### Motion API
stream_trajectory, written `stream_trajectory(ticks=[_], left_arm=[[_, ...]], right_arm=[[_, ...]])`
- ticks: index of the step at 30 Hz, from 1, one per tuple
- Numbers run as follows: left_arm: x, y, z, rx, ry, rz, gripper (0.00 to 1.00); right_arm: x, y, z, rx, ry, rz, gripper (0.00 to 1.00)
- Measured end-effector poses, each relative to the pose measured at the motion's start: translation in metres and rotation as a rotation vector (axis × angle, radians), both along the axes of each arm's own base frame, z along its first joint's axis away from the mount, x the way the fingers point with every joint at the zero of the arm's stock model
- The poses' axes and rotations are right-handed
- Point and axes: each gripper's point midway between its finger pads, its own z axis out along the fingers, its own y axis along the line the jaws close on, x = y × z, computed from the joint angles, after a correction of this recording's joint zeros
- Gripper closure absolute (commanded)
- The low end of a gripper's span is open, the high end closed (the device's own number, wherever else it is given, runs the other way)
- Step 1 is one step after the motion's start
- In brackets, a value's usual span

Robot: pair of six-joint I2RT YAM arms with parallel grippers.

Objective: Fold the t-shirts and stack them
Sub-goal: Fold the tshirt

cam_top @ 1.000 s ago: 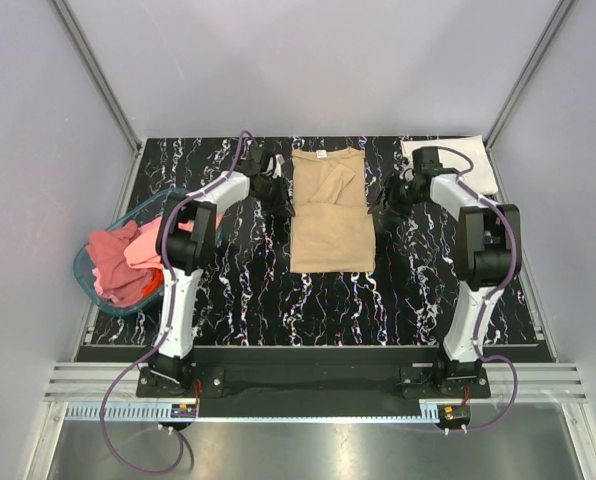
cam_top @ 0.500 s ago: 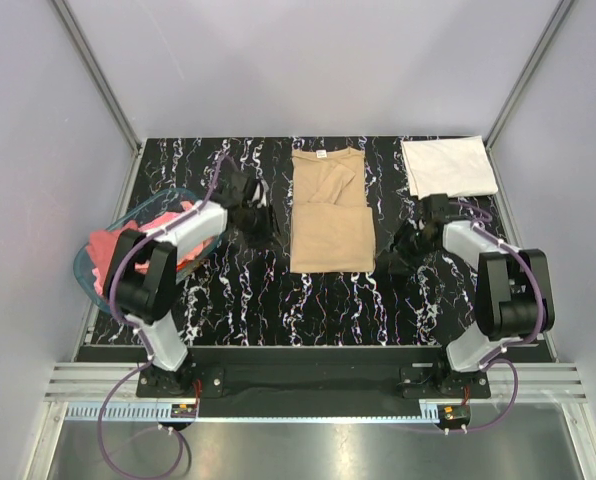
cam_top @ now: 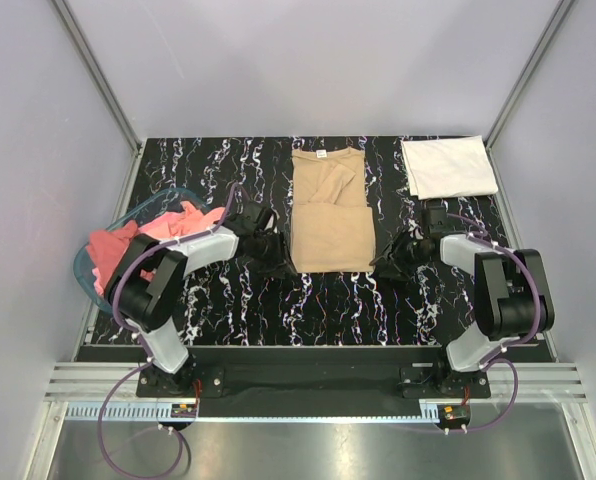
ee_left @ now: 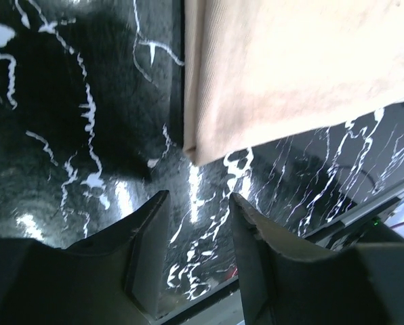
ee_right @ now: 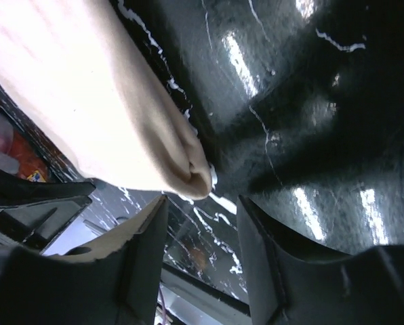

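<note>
At bench centre: tan cotton t-shirt (cam_top: pixel 328 215), folded narrow, flat on black marbled bench (cam_top: pixel 228 310). Left claw (ee_left: pixel 195 203) and right claw (ee_right: pixel 202 203) released, empty, just short of near corners. My plan: pinch both corners together, low and level; carry hem toward collar.

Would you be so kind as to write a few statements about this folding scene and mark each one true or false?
1. The tan t-shirt lies flat mid-table, between the two end effectors. True.
2. The white t-shirt sits in the blue basket. False: it lies folded at the far right corner of the table; the basket holds pink and red shirts.
3. The left end effector is clamped on the tan t-shirt's corner. False: its jaws are open and the corner lies just ahead, ungripped.
4. The right end effector is open, with a tan corner just ahead of it. True.
</note>
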Motion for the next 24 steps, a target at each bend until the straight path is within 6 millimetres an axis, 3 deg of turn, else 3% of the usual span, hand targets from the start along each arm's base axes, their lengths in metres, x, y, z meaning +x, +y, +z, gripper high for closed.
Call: stream_trajectory(ticks=[8, 15, 24], left_arm=[[0.006, -0.004, -0.011, -0.003, 0.014, 0.033, 0.59], [0.012, -0.008, -0.013, -0.019, 0.008, 0.056, 0.63], [0.016, -0.010, -0.016, -0.026, 0.011, 0.074, 0.76]], right_arm=[[0.003, 0.003, -0.010, 0.007, -0.005, 0.012, 0.57], [0.005, 0.005, -0.014, 0.018, -0.008, 0.023, 0.70], [0.006, 0.005, -0.019, 0.014, -0.011, 0.030, 0.97]])
